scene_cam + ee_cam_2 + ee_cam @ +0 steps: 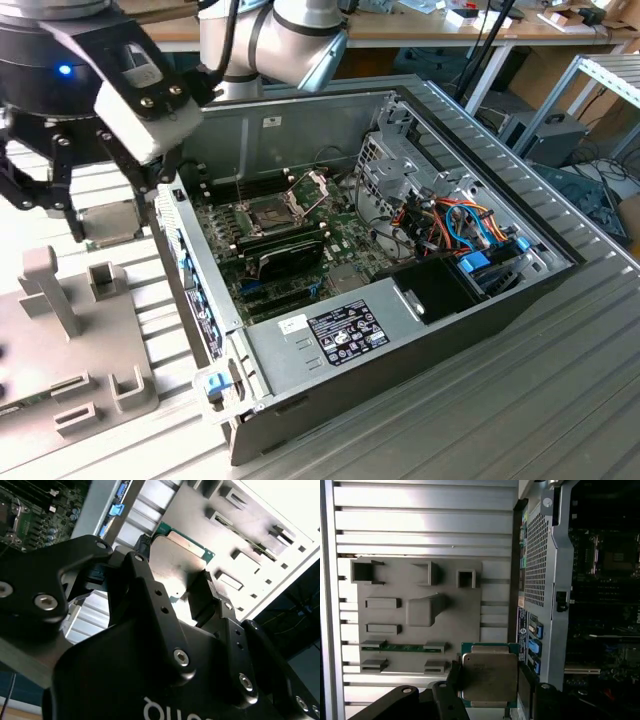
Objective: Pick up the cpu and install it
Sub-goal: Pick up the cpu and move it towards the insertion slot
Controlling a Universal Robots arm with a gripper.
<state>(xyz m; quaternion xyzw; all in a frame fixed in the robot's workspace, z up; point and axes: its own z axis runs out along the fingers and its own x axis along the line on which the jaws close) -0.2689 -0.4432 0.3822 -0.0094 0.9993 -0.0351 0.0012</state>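
The cpu (pixel 489 676), a small square chip with a dull silver-grey top on a green edge, is held between my gripper's (pixel 490 682) black fingers (pixel 454 676), which are shut on two of its opposite sides. The second wrist view shows the same grip on the cpu (pixel 175 560) by the gripper (pixel 172 572). In the exterior view the gripper (pixel 100 195) hangs at the left, above the grey fixture plate (pixel 60 340) and outside the open computer case (pixel 400 300). The dark square socket (pixel 272 212) lies on the motherboard with its metal frame (pixel 310 185) hinged up.
The grey fixture plate (pixel 420 610) carries raised blocks and slots, one holding a green memory strip (pixel 395 647). A long black expansion card (pixel 290 255) sits just in front of the socket. The case's side wall (pixel 195 270) stands between the gripper and the motherboard. Drive cage and cables (pixel 450 220) fill the case's right.
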